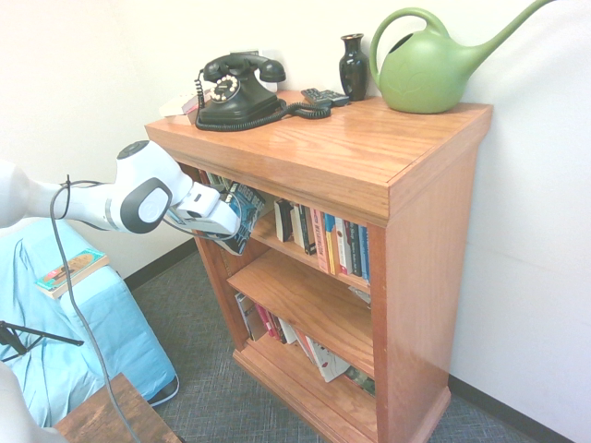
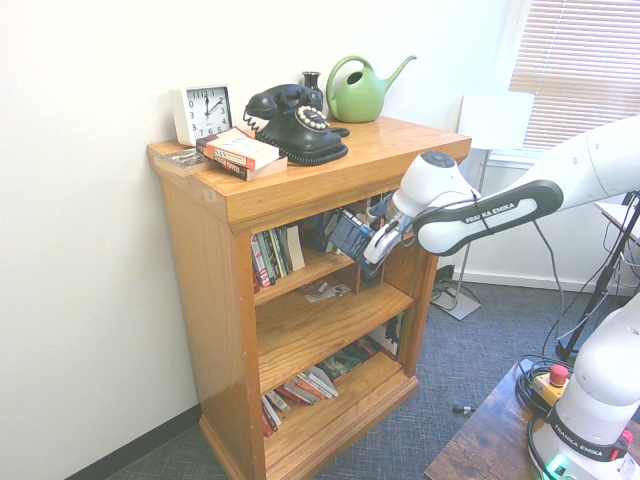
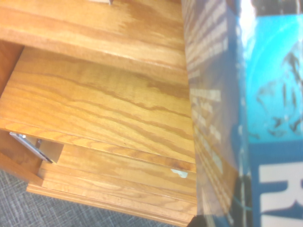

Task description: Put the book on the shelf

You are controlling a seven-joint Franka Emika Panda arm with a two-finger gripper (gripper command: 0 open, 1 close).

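Gripper [image 2: 378, 243] clamped tight on the book [image 2: 350, 234], held tilted right at the open front of the shelf [image 2: 315, 267], just beside the upright books [image 1: 325, 238].

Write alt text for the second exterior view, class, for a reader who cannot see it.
A white robot arm's gripper holds a blue-and-black book at the opening of the wooden bookcase's upper shelf, beside a row of upright books. On top stand a clock, black telephone and green watering can.
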